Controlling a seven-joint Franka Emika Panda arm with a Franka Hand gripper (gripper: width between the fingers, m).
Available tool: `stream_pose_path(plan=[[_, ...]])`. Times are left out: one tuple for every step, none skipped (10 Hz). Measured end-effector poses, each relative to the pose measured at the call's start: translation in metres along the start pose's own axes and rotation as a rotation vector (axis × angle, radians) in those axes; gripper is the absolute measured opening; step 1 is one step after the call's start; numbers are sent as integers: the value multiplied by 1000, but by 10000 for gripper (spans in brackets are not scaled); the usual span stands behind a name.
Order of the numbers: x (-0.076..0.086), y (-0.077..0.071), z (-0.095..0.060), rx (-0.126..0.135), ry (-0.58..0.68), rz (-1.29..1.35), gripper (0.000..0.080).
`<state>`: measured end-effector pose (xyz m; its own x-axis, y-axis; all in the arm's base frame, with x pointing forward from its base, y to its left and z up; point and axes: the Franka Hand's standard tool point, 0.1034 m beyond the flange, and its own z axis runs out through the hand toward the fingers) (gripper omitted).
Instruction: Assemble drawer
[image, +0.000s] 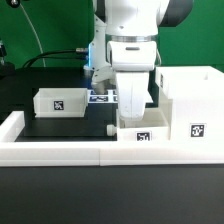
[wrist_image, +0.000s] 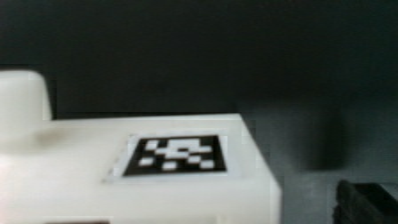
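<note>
Beside the tall casing (image: 188, 95), on the exterior view's left of it, one small tray (image: 140, 128) is seen beneath the gripper (image: 133, 105). The second tray (image: 60, 101) lies well apart from that casing. Only in the wrist view is a blurred square tag (wrist_image: 178, 156) shown close, on matte white plastic. All three parts are boxy and smooth-walled. The jaws are not clenched.

White tray (image: 76, 97) on a black table (image: 70, 128), with a black-and-white blocky tag (image: 57, 103) on its side. The second tray (image: 140, 131) is white too, same pattern. The casing (image: 190, 95) is white, tagged likewise. White rail (image: 60, 152). The arm (image: 130, 25) is white, dark at the joint. In the wrist view, a black-and-white tag sits on white plastic.
</note>
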<state>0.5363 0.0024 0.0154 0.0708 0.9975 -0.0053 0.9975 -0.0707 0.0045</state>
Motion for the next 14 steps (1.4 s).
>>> stream_pose_path(plan=[[1, 3, -6, -10, 0, 3, 646], [0, 6, -12, -20, 0, 4, 649], [-1, 10, -20, -31, -1, 7, 649], [-7, 12, -27, -30, -5, 6, 649], [-15, 14, -33, -30, -10, 18, 649], [-22, 15, -36, -35, -12, 25, 649], [-33, 17, -37, -38, -13, 0, 649], [-49, 18, -38, -39, -15, -10, 649], [-56, 18, -36, -36, -15, 1, 649], [-63, 15, -31, -27, -9, -24, 649], [-75, 11, -24, -16, 17, -23, 649], [-81, 8, -17, -8, 52, -10, 649], [-83, 4, -11, 0, 79, -18, 649], [-85, 1, -4, 7, 108, -21, 649]])
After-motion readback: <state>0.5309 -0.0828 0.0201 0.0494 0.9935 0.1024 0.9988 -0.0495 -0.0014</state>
